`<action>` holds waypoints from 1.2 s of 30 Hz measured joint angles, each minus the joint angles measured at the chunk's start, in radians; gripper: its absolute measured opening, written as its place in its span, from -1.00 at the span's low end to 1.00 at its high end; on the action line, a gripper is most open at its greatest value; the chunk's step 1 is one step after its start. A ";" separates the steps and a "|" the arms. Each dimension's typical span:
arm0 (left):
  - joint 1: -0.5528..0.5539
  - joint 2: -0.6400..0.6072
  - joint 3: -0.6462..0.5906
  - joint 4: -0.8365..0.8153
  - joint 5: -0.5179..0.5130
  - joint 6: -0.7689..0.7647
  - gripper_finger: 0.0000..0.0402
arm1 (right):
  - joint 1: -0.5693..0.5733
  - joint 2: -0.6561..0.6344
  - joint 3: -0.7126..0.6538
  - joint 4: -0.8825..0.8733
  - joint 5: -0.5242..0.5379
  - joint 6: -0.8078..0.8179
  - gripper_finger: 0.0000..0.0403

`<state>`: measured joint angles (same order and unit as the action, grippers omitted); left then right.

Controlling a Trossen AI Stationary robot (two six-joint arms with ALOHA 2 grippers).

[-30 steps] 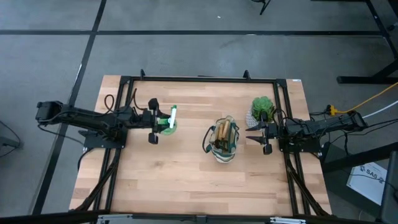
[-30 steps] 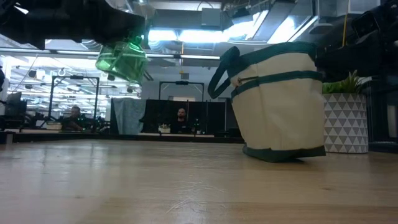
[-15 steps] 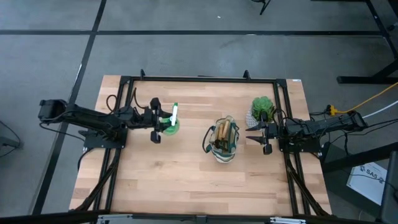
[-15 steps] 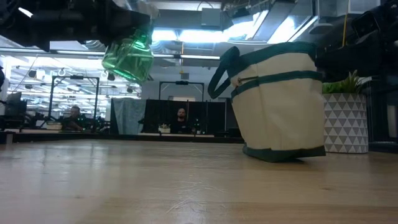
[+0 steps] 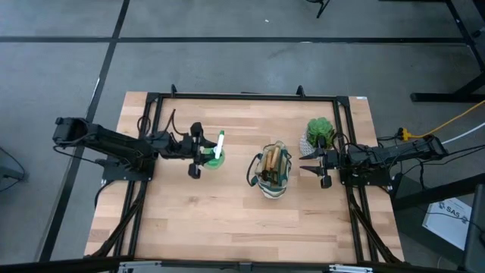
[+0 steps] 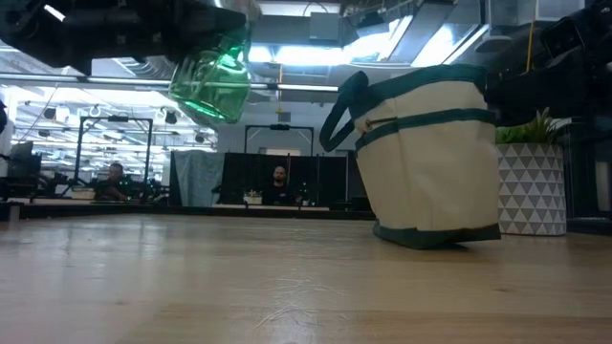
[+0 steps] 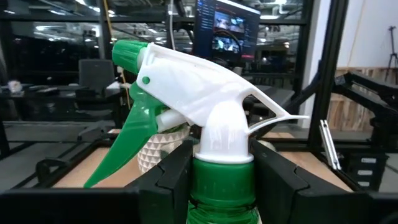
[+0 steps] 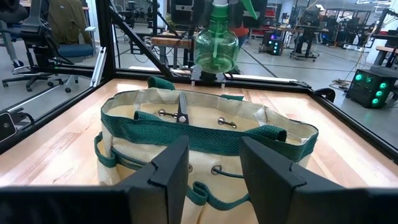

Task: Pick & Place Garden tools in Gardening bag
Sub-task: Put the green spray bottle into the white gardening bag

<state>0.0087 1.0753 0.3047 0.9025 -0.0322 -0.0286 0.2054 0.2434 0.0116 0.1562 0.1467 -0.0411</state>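
The spray bottle [image 5: 216, 151] is riding in my left claw [image 7: 221, 168], clamped at the neck just under the white trigger head, and it is hanging clear above the surface [image 5: 220, 220]. Over the last second it has been travelling from the left part of the surface toward the gardening bag [image 5: 271, 171]; in the low view its green body [image 6: 212, 78] is now sitting closer to the bag [image 6: 430, 158] than before, though a gap is remaining. I am judging the carry as still under way, with more travel toward the bag coming next.

My right claw [image 8: 214, 165] is waiting with its fingers parted and gripping nothing, just beside the bag on the side facing the potted plant [image 5: 319, 132].

From above, wooden handles [image 5: 270, 161] are showing inside the bag, but I am unable to make out which tools they belong to. The low view is cutting off both arms at the top edge, and the bag's interior is hidden there.
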 joint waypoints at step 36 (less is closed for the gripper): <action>-0.061 0.472 0.521 0.063 0.123 0.131 -0.36 | 0.000 0.000 0.000 0.000 0.000 0.000 -0.27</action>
<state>-0.0525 1.5470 0.8257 0.9658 0.0903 0.1019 0.2052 0.2436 0.0116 0.1562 0.1467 -0.0411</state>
